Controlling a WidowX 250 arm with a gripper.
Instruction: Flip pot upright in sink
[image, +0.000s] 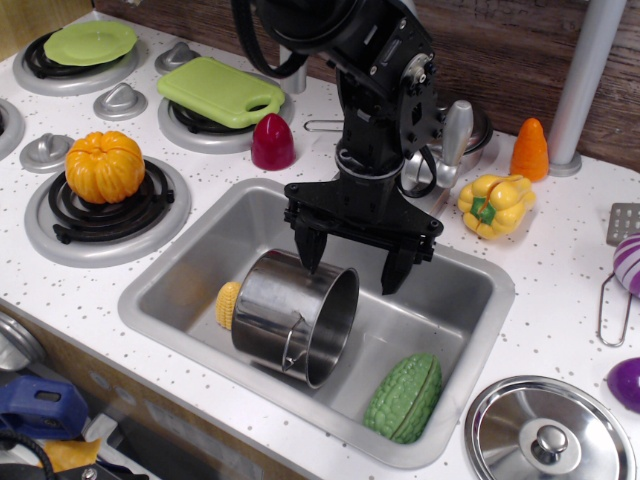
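Note:
The shiny steel pot (292, 315) lies on its side in the sink (460, 285), its open mouth facing right and a wire loop handle on its near side. My black gripper (354, 263) hangs open just above the pot's upper rim, one finger (308, 250) at the pot's top edge, the other finger (395, 270) to the right of the rim. It holds nothing.
A yellow corn toy (227, 304) lies left of the pot and a green bumpy vegetable (405, 397) at the sink's front right. A steel lid (548, 432), yellow pepper (495, 204) and red toy (272, 142) sit on the counter, and an orange pumpkin and green board on stove burners.

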